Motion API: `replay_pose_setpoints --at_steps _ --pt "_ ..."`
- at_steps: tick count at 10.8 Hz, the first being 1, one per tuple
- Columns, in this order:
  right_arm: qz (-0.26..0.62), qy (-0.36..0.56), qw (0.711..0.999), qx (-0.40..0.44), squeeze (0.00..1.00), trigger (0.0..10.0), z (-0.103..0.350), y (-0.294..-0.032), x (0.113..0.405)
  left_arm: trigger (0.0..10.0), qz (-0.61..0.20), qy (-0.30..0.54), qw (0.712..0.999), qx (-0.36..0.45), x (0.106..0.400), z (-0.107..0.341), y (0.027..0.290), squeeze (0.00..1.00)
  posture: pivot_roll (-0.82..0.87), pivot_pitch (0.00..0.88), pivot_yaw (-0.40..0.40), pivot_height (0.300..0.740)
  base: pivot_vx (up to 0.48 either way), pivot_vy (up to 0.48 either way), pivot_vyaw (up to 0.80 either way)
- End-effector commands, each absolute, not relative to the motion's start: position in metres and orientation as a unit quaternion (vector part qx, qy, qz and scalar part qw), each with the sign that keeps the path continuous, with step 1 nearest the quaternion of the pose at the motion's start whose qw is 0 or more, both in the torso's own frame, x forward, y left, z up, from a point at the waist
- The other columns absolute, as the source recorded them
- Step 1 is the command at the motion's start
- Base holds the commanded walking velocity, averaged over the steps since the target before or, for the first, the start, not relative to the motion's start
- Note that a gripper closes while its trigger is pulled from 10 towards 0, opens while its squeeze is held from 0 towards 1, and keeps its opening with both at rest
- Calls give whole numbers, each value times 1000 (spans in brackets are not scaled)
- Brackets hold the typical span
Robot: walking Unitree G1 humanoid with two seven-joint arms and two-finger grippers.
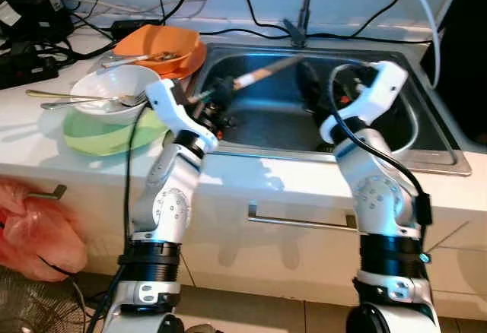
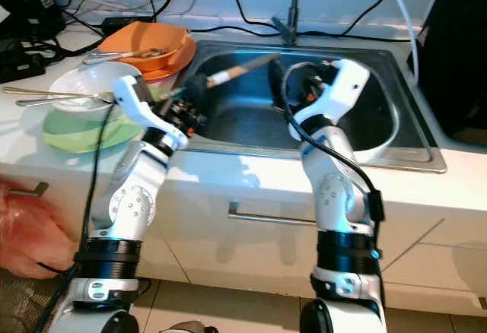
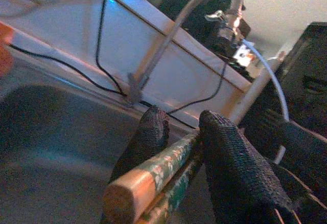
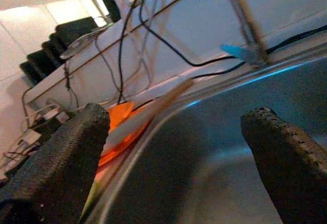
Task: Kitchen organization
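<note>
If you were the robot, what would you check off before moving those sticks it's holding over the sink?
1. Grip on the pair of green-patterned wooden chopsticks: ok, the left gripper has its black fingers shut on them.
2. Both chopsticks held together: ok, they lie side by side between the fingers.
3. Right gripper free to help: ok, its fingers are open and it hovers over the steel sink, holding nothing.
4. Chopstick tips clear of the chrome tap: cannot tell, they point towards it.
5. Room on the stacked dishes at the left: cannot tell; the white bowl on the green plate already holds cutlery, as does the orange bowl.
</note>
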State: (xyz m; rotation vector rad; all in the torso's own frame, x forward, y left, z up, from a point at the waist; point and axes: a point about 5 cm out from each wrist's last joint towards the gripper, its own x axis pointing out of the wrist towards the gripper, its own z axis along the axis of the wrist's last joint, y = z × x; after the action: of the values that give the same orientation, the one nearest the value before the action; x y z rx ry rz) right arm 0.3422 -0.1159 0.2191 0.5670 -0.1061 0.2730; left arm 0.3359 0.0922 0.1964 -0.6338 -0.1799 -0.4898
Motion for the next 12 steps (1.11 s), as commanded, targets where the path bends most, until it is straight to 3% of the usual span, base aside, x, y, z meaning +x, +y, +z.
replay_pose_setpoints --at_steps 1,7,8,12 --pt "144 -62 945 287 0 10000 225 -113 344 0 -262 -94 908 -313 333 204 87 0 110 16 42 740 0 0 0" --pt "161 -67 935 309 0 10000 229 -101 347 0 -338 -57 861 -375 327 208 64 0 104 4 52 740 0 0 0" --pt "161 -71 933 313 0 0 230 -101 348 0 -349 -51 858 -374 325 207 62 0 104 0 55 740 0 0 0" --pt "154 -79 926 336 0 0 234 -101 350 0 -325 -42 866 -377 331 200 72 0 102 0 57 740 0 0 0"
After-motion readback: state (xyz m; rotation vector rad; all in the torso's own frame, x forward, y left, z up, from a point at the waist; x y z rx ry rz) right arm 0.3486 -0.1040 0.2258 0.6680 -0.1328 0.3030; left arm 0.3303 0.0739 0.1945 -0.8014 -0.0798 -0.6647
